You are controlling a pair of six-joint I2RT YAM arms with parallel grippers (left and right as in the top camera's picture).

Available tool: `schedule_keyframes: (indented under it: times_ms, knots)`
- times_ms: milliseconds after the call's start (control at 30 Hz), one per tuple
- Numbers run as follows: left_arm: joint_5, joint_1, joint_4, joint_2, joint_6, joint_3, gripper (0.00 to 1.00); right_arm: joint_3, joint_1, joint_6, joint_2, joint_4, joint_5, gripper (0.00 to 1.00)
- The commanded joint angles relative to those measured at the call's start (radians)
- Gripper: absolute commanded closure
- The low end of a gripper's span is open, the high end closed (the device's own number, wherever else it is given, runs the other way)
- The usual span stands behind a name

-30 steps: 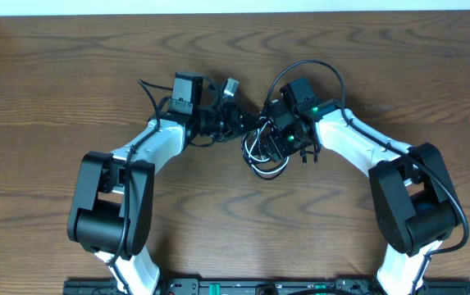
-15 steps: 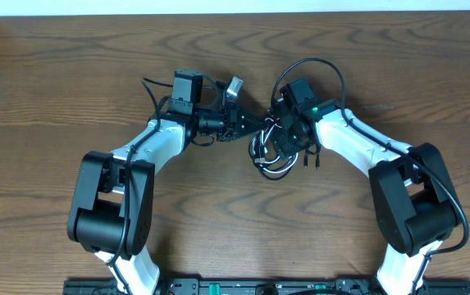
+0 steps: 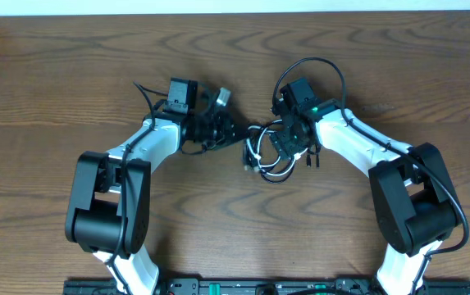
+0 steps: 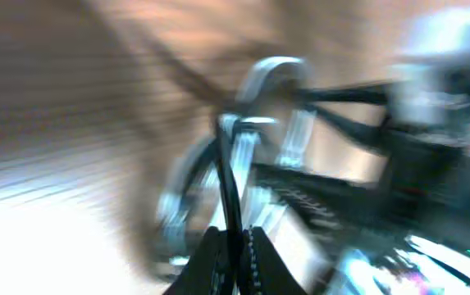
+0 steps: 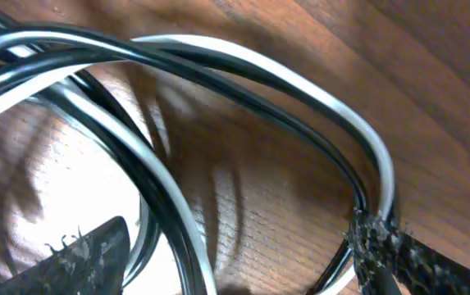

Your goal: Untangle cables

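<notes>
The cables [image 3: 265, 156] lie as a small bundle of black and white loops on the wooden table between my arms. My left gripper [image 3: 228, 129] is shut on a thin black cable [image 4: 228, 184], which runs from its closed jaws toward the bundle; the left wrist view is blurred by motion. My right gripper [image 3: 282, 146] is over the bundle's right side and is open. In the right wrist view its fingers [image 5: 83, 254] stand wide apart, with a white cable [image 5: 300, 78] and black cables [image 5: 154, 192] passing between them.
A small silver piece is part of my left gripper. A thicker black wire [image 3: 312, 64] arcs over my right wrist. The table's far edge [image 3: 235, 11] meets a white wall. Bare wood surrounds the bundle.
My left gripper has pulled back to the left with the black cable in it. The bundle has shifted slightly left and its loops have spread. The right gripper has stayed over the bundle.
</notes>
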Motion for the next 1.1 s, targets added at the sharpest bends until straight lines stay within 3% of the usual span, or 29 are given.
schedule_keyframes:
  times_ms: [0, 533, 700, 767, 867, 967, 1067]
  knots:
    - [-0.319, 0.004, -0.076, 0.013, 0.086, -0.003, 0.92, 0.004, 0.006, 0.003, 0.01, 0.003, 0.001, 0.18]
    - [-0.557, 0.003, -0.251, 0.014, 0.185, -0.003, 0.91, 0.004, 0.006, 0.003, 0.01, 0.024, -0.074, 0.18]
    - [-0.553, 0.007, -0.331, 0.013, 0.2, 0.026, 0.83, 0.004, 0.006, 0.003, 0.01, 0.032, -0.123, 0.17]
    - [-0.545, 0.007, -0.382, 0.013, 0.199, 0.062, 0.74, 0.004, 0.006, 0.003, 0.01, 0.038, -0.145, 0.18]
    - [-0.546, 0.006, -0.47, 0.013, 0.2, 0.123, 0.67, 0.004, 0.006, 0.003, 0.01, 0.044, -0.159, 0.23]
    - [-0.545, 0.006, -0.518, 0.013, 0.199, 0.156, 0.63, 0.004, 0.006, 0.029, 0.01, 0.068, -0.177, 0.42]
    - [-0.521, -0.005, -0.517, 0.014, 0.199, 0.156, 0.61, 0.004, 0.001, 0.051, 0.008, 0.102, -0.308, 0.51]
